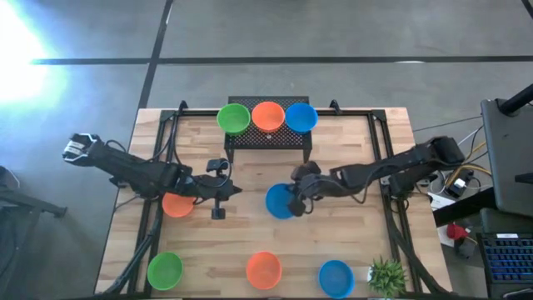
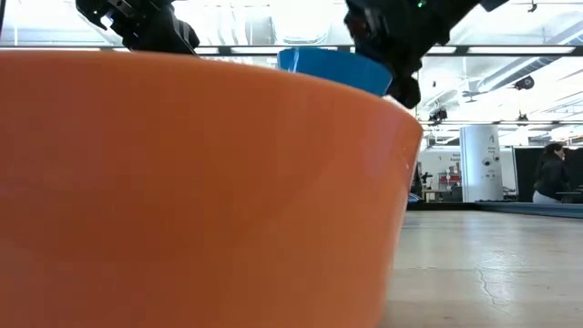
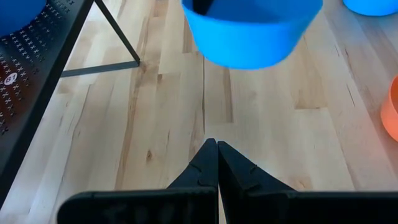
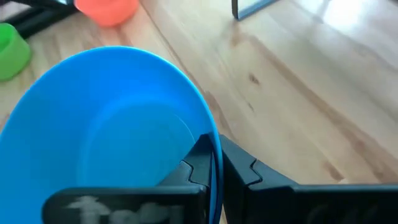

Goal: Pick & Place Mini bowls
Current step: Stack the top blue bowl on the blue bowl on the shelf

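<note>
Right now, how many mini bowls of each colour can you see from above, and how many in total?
Green bowls: 2, one on the black rack, one at the table's near edge.
Orange bowls: 3.
Blue bowls: 3, one in the right gripper.
Total: 8.

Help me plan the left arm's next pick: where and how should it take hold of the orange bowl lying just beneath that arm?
Grip the orange bowl by its thin rim, coming straight down from above with one finger inside and one outside the wall. It sits upright and open, and the right gripper holds the blue bowl this same way. The left gripper is shut and must open first.
</note>
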`<action>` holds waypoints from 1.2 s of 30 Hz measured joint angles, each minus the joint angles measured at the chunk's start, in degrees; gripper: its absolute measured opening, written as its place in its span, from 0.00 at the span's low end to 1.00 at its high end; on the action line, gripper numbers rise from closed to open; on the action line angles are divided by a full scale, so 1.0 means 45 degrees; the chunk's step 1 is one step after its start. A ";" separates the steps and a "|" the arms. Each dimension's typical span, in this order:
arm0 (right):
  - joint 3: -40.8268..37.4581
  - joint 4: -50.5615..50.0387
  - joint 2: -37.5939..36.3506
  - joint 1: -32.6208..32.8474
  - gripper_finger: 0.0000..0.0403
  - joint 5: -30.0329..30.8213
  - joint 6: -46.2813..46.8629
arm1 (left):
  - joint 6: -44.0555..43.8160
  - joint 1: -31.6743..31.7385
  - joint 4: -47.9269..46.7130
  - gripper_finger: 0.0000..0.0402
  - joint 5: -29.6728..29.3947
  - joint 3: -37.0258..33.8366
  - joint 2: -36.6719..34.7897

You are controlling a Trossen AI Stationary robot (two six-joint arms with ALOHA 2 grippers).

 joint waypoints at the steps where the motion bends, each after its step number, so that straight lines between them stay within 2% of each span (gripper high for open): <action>1: 0.0000 -0.0015 -0.0165 -0.0001 0.03 0.0000 -0.0087 | 0.0031 0.0000 -0.0004 0.00 0.0000 0.0000 0.0000; 6: 0.0001 0.0004 -0.0993 0.0000 0.03 0.0057 -0.0567 | 0.0142 0.0004 -0.0002 0.00 -0.0004 0.0000 0.0000; 22: 0.0005 -0.0355 -0.3477 -0.0281 0.03 0.1562 -0.1491 | 0.0478 0.0015 0.0025 0.00 -0.0005 0.0000 0.0000; 36: 0.0005 -0.1042 -0.4904 -0.2486 0.03 0.1554 -0.2613 | 0.0376 0.0010 0.0037 0.00 -0.0005 0.0000 0.0000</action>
